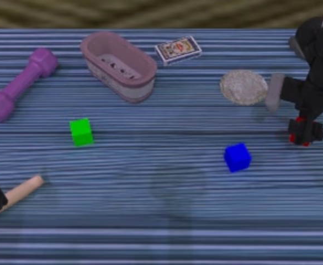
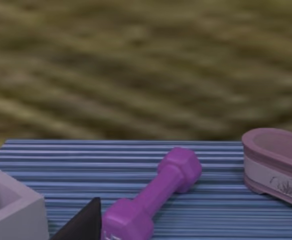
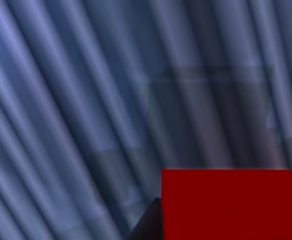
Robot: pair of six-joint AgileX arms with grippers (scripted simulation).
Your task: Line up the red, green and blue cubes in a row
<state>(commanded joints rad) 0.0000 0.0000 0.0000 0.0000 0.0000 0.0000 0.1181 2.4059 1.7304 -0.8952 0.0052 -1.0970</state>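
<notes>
Right fingers clamp the red cube; pink tub holds no cubes.

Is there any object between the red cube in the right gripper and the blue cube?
Nothing visible. The right gripper holds the red cube at the table's right side, and only bare table lies between it and the blue cube.
</notes>
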